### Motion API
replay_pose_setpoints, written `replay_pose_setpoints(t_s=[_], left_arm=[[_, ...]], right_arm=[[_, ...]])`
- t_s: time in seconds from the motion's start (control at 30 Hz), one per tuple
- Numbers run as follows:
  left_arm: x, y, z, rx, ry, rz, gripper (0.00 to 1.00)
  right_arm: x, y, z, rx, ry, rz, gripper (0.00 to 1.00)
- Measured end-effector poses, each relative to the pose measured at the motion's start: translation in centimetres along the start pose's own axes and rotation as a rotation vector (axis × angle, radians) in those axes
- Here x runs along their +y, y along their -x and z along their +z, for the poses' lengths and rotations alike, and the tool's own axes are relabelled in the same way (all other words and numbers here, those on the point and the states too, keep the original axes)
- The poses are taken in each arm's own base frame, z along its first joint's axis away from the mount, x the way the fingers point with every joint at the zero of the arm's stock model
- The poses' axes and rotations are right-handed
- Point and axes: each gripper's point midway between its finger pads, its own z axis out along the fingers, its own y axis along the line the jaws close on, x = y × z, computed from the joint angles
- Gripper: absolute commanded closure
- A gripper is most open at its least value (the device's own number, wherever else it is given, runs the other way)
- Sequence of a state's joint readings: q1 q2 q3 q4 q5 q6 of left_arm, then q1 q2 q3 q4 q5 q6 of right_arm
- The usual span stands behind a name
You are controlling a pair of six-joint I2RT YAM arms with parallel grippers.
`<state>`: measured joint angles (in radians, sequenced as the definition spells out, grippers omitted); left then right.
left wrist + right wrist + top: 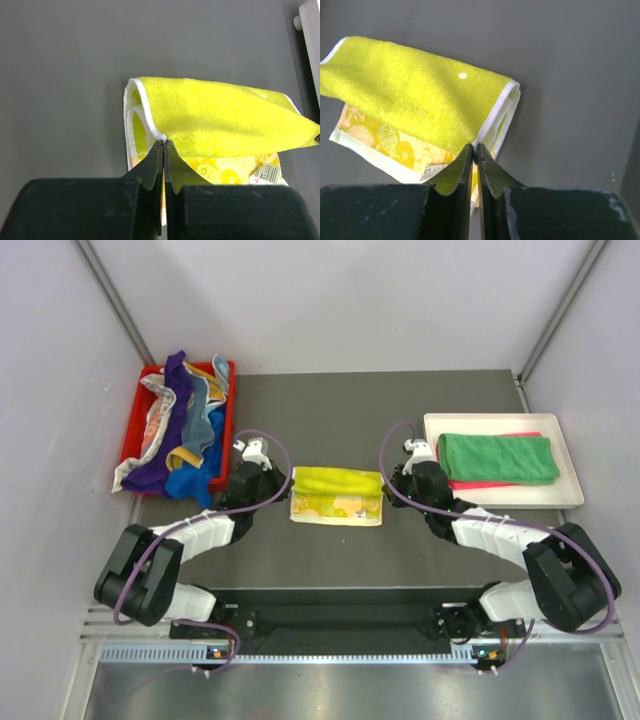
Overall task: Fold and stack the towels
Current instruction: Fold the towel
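Note:
A yellow-green patterned towel [336,494] lies in the middle of the table, its yellow top layer lifted over the patterned layer. My left gripper [281,483] is shut on the towel's left white-edged corner [159,136]. My right gripper [391,483] is shut on its right corner [482,132]. A folded green towel [497,456] lies on a folded pink one [480,483] in the white tray [570,495]. Several unfolded towels, purple, blue, white and yellow [180,435], fill the red bin [130,435].
The red bin stands at the table's back left and the white tray at the back right. Grey walls close in the left, right and back sides. The arm bases sit on a rail at the near edge.

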<state>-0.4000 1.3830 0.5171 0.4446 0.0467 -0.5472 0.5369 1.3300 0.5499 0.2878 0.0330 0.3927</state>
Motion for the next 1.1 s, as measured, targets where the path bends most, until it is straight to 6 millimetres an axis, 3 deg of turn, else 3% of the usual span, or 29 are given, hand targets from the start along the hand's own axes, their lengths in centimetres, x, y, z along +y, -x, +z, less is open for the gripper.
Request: replay_pose_setpoints(t_s=[0.27, 0.6, 1.1], left_arm=[[0.2, -1.0, -0.9, 0.012, 0.000, -0.007, 1.00], [-0.2, -0.6, -2.0, -0.012, -0.018, -0.020, 1.00], [0.8, -3.4, -3.1, 0.050, 0.008, -0.051, 1.00]], right_arm=[[-0.2, -2.3, -0.6, 0.037, -0.007, 0.007, 0.93], [0.5, -2.8, -1.2, 0.031, 0.010, 0.014, 0.94], [0.7, -4.1, -1.5, 0.046, 0.006, 0.016, 0.93]])
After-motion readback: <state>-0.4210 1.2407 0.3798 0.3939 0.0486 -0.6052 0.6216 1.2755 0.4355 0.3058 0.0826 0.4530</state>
